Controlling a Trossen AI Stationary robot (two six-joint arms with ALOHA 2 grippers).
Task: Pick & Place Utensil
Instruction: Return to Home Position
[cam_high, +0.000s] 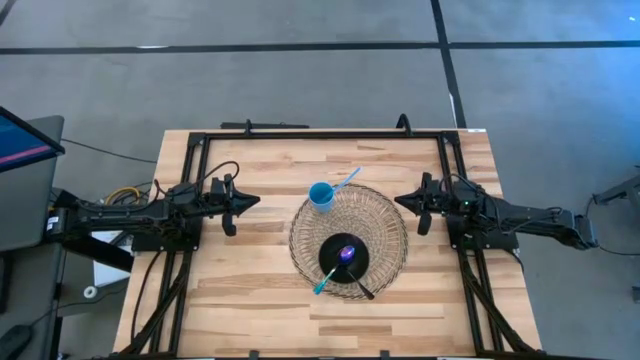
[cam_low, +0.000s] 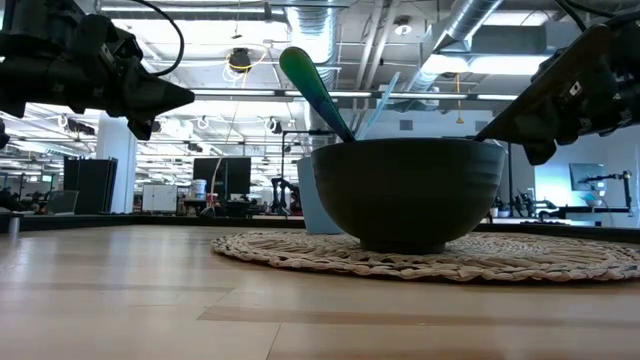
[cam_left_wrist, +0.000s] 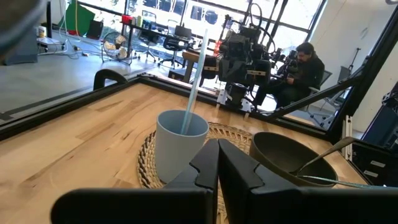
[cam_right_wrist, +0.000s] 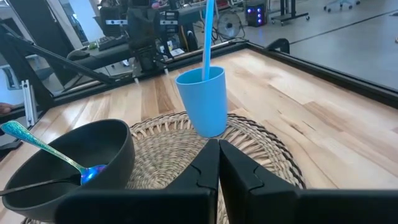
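1. The light wooden counter (cam_high: 240, 300) carries a round woven mat (cam_high: 390, 215) at its centre.
2. The left arm (cam_high: 130, 212) and right arm (cam_high: 520, 213) hover at opposite sides of the counter. Both sets of jaws are pressed together and empty.
3. A dark round bowl (cam_high: 330, 247) sits on the mat and holds a teal-handled spoon (cam_high: 324, 281).
4. The blue plastic cup (cam_high: 321, 195) stands upright on the mat's edge, beside the bowl.
5. The thin blue straw (cam_high: 345, 181) leans inside the cup.

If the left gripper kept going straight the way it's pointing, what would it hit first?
Probably the right gripper, which hovers across the counter dead ahead of the left gripper, though the height match is unclear.
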